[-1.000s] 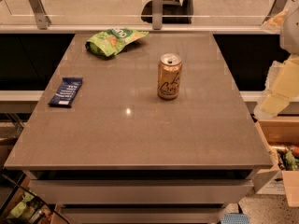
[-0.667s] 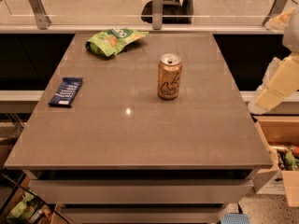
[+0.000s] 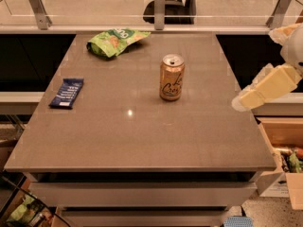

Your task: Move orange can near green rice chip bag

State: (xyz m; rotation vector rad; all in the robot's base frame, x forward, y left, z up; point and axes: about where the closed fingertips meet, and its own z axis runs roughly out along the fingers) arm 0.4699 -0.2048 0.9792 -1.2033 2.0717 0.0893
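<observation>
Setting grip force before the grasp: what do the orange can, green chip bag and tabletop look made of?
The orange can: metal, probably aluminium; satin gold sides, shiny silver pull-tab top. The green rice chip bag: thin glossy plastic film, crinkled, with highlights. The table: smooth semi-gloss grey-brown, mirrors a light spot; stone or laminate, unclear. The gripper: beyond the table's right edge, apart from the can.

- We seem to be in an office-like building: a glass railing (image 3: 94, 4) on metal posts (image 3: 38, 6), with a swivel chair (image 3: 173, 8) behind it.
- We face a plain grey table (image 3: 142, 141), with an open cardboard box (image 3: 277, 132) on the floor beside it.
- Our gripper (image 3: 244, 100) hangs off the table's right edge.
</observation>
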